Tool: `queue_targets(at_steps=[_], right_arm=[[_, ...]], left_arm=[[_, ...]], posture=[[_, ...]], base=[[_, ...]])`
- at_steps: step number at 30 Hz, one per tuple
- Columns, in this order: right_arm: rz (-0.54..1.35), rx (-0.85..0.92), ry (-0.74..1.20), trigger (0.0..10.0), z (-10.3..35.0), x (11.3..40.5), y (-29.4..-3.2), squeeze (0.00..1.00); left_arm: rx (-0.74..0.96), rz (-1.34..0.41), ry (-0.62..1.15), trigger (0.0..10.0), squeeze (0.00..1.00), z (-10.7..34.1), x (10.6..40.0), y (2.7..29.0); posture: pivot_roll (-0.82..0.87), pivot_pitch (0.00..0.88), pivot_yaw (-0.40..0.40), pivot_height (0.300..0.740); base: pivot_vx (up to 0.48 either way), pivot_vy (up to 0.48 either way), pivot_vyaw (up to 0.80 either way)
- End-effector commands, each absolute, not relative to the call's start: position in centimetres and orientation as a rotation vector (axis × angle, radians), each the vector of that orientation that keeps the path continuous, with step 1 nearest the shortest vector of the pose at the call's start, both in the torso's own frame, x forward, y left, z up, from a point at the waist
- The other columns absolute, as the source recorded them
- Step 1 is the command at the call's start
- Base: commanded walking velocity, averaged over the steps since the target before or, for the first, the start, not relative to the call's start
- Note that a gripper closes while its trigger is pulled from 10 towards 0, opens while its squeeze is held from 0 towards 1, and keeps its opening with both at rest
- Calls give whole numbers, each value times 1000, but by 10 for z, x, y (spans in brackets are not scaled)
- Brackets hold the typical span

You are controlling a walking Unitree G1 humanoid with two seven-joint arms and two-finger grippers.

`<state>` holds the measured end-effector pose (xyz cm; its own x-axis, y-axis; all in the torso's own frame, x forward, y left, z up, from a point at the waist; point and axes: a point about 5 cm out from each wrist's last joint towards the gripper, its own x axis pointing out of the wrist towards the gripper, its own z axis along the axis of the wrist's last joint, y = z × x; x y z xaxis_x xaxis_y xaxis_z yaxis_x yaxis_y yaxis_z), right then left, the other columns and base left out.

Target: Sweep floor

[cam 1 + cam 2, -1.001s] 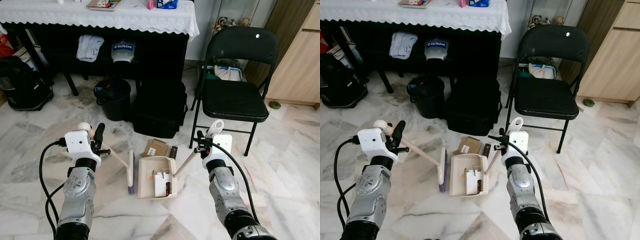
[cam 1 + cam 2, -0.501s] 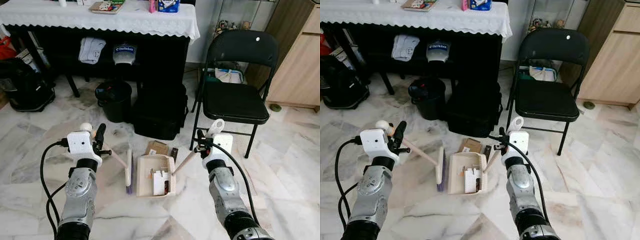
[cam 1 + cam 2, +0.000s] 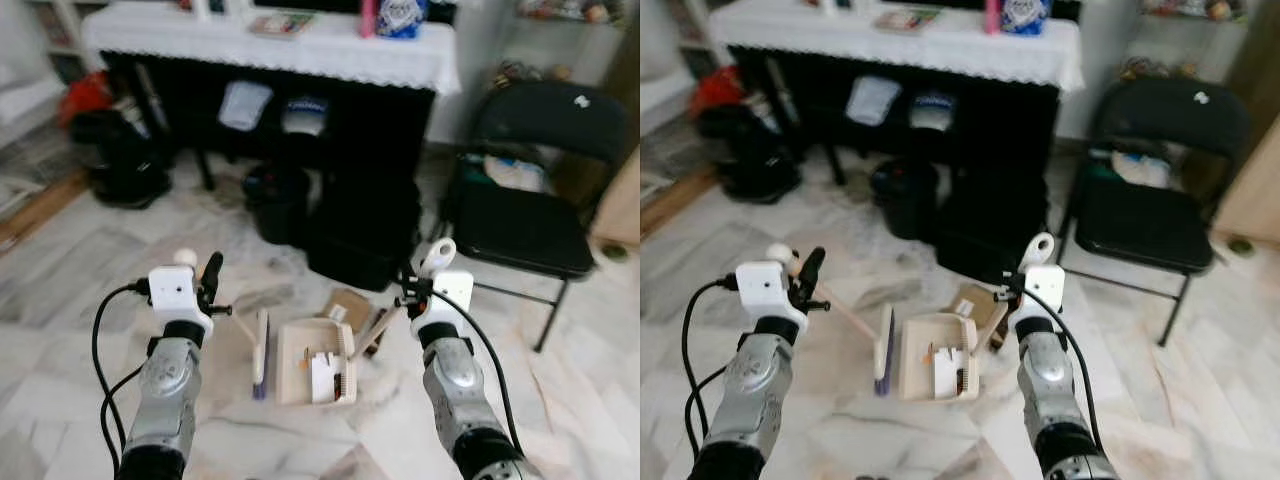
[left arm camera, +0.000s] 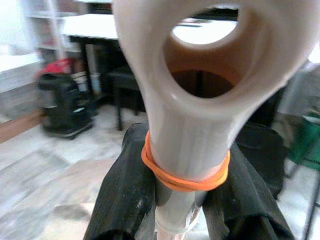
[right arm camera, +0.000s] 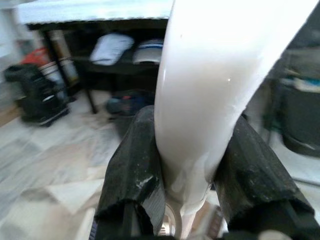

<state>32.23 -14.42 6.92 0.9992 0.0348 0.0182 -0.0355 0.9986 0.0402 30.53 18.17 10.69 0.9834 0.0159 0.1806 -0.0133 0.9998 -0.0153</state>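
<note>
Your left gripper (image 4: 175, 200) had its jaws clenched on the brush (image 3: 260, 345) handle, bristles on the floor (image 3: 80, 300). Your right gripper (image 5: 185, 200) gripped the dustpan (image 3: 318, 348) handle; the pan lay just beside the brush, holding scraps.

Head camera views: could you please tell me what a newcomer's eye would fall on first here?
Probably the cream plastic dustpan holding white scraps on the marble floor, its handle clamped in the right gripper. Beside it, on the robot's left, lies the cream hand brush, held by the left gripper. Behind stand a black folding chair and a white-clothed table.
</note>
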Motion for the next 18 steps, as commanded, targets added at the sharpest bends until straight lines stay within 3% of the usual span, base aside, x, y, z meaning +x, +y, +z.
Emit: queue_targets(at_steps=[1,18], right_arm=[[46,45,-91,10000,87,330,-140,0],[52,44,-95,10000,91,333,-140,0]], left_arm=[[10,28,-225,10000,0,116,308,186],[26,15,-219,10000,0,116,311,180]], posture=[[24,0,-14,740],[25,17,-15,740]], base=[[0,0,800],[0,0,800]])
